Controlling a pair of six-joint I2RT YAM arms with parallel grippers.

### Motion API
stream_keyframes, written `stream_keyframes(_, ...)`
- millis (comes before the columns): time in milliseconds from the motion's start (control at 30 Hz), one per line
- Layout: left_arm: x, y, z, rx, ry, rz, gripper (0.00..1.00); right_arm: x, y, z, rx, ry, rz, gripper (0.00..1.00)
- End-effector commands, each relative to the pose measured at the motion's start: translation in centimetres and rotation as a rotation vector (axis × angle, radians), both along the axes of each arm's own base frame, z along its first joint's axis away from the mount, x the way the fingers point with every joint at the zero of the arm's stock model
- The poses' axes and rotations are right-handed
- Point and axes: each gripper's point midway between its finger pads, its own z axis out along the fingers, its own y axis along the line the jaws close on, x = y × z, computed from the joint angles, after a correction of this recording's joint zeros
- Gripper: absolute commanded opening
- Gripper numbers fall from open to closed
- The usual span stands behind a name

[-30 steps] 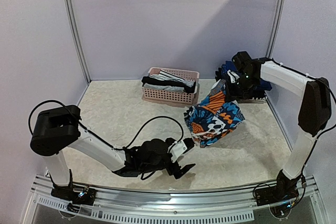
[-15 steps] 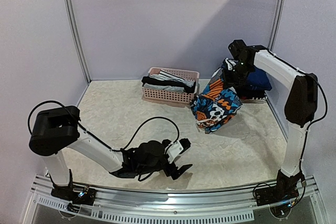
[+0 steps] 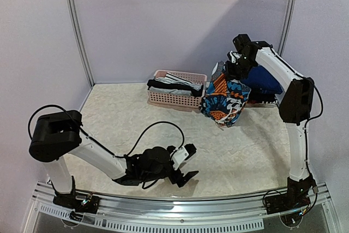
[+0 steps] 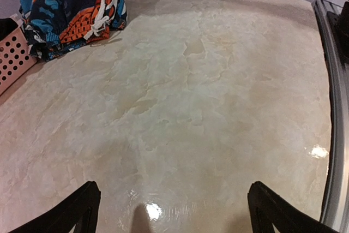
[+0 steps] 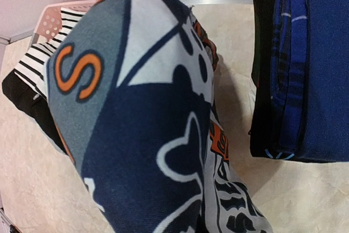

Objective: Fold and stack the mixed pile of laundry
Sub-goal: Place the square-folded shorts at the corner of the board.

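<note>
My right gripper [image 3: 230,72] is raised at the back right, shut on the orange-blue-black-white patterned garment [image 3: 226,102], which hangs bunched below it. In the right wrist view this garment [image 5: 142,135] fills the middle and hides the fingers. Just to its right lies a folded stack of dark blue and black garments [image 3: 266,84], also in the right wrist view [image 5: 305,69]. The remaining laundry pile, black-and-white striped pieces [image 3: 177,82], lies in the basket. My left gripper [image 3: 190,163] stays low over the table's front, open with nothing between its fingers [image 4: 73,211].
The pale pink slatted basket [image 3: 175,100] stands at the back middle, left of the hanging garment. The booth's walls close in the back and both sides. A metal rail [image 3: 180,211] runs along the near edge.
My right arm has carried the patterned garment up and back, from mid-table toward the folded stack. The left gripper has shifted only slightly and stays open.
</note>
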Motion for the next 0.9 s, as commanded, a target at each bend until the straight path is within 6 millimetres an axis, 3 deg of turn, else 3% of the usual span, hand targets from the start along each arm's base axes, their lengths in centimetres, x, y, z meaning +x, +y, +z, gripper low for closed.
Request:
stream_keyframes(0,0.4,-0.7,-0.3,-0.005,0.019,0.01,0.96,2.0,0.6,0.7,0.09,-0.041,0.008,0.0)
stream_keyframes(133,0.3,-1.3,-0.6,0.003,0.03,-0.004,0.96,3.0,1.5,1.3,0.144,-0.07,0.019,0.0)
stream_keyframes(267,0.4,-1.4,-0.8,0.017,0.03,-0.005,0.96,3.5,1.1,1.6,0.146,-0.083,-0.037,0.0)
stream_keyframes(567,0.4,-2.2,-1.0,0.012,0.04,-0.017,0.95,4.3,1.9,5.6,0.255,-0.171,-0.067,0.0)
stream_keyframes(867,0.3,-2.3,-1.2,0.019,0.051,-0.019,0.95,4.6,0.2,10.8,0.268,-0.286,-0.099,0.0)
